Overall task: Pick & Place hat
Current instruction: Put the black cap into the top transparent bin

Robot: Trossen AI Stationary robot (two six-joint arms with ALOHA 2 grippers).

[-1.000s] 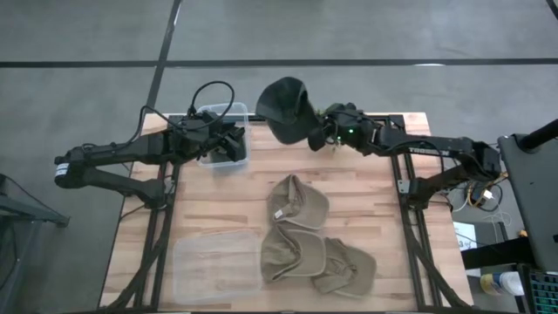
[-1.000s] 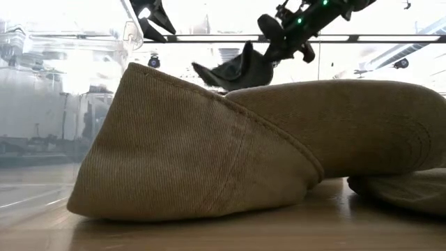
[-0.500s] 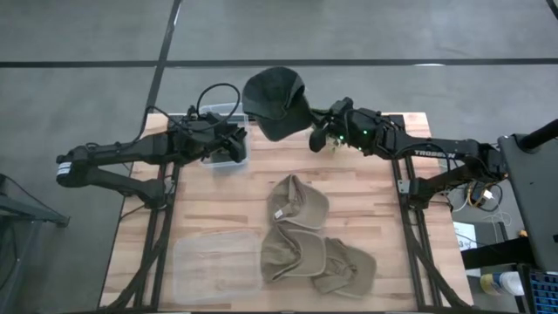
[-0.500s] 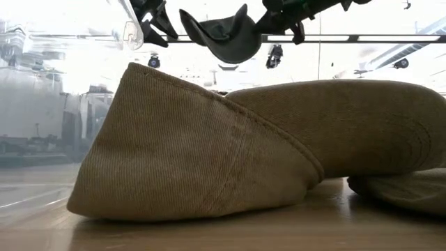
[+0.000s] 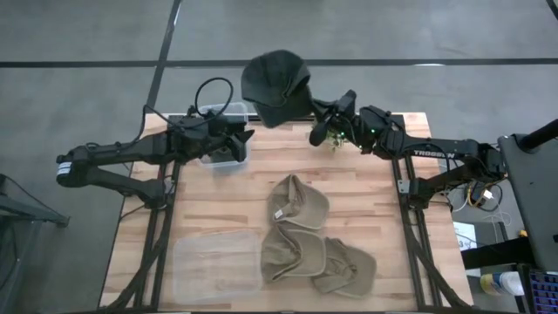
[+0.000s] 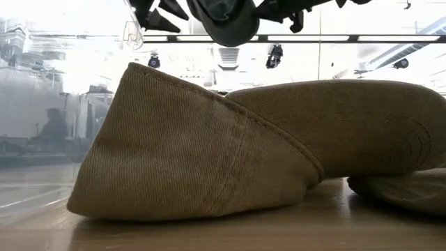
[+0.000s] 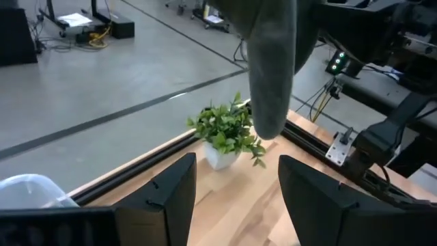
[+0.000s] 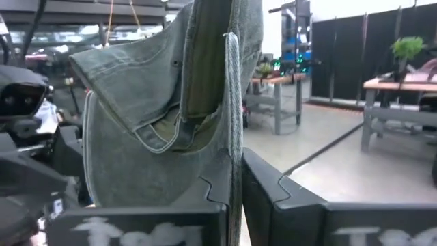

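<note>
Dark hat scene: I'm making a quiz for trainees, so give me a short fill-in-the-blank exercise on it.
1. The dark hat is clamped in the ____ gripper.
2. The left gripper has its jaws ____.
3. The caps lying on the table are ____ in colour.
4. Near the table's far edge stands a small potted ____.

Missing words: right; open; tan; plant

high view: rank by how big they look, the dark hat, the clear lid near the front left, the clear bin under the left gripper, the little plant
1. clear lid
2. dark hat, raised toward the camera by the right gripper, so possibly flattered
3. clear bin, partly hidden by the left gripper
4. plant
</note>
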